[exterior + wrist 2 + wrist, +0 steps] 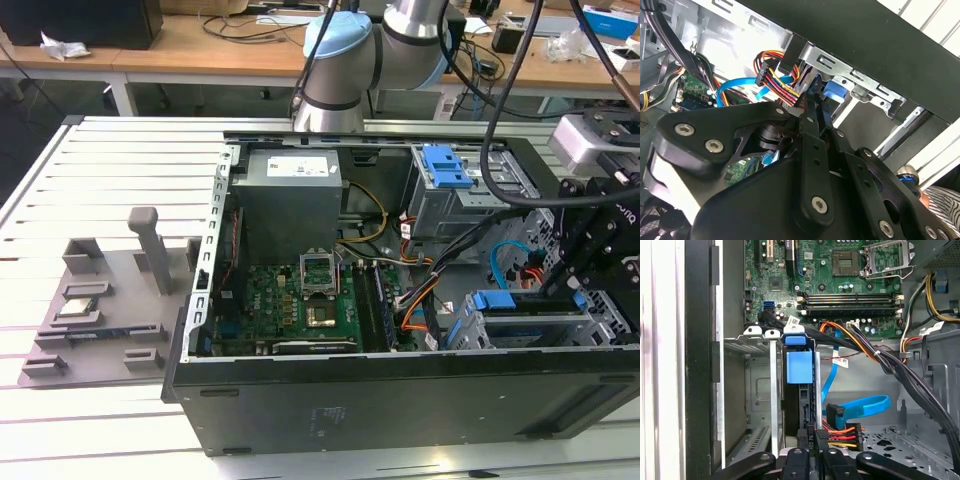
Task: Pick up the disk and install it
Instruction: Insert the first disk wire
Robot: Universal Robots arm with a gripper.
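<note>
**Disk seated edge-on in lower cage bay**

Gripper point(811, 452) linkage sat nearest the lens in both wrist views, fingers pinched narrow on the disk's point(801, 405) rear edge. The disk stood upright in the drive cage point(762, 390) (blue rail tab up top), just beside the orange-red power connector point(840, 432). In the exterior view the gripper point(590, 275) hung over the cage at the open PC case's point(400, 400) right end.

In the first wrist view the black pincer point(811, 447) is cut off by the picture's edge, and whether its fingers press the flat drive with blue plastic rails point(799, 390) cannot be told; the drive's label face is hidden inside the grey metal cage point(757, 390). In the exterior view the black arm head point(600, 250) covers the cage's far end and runs off frame.
</note>
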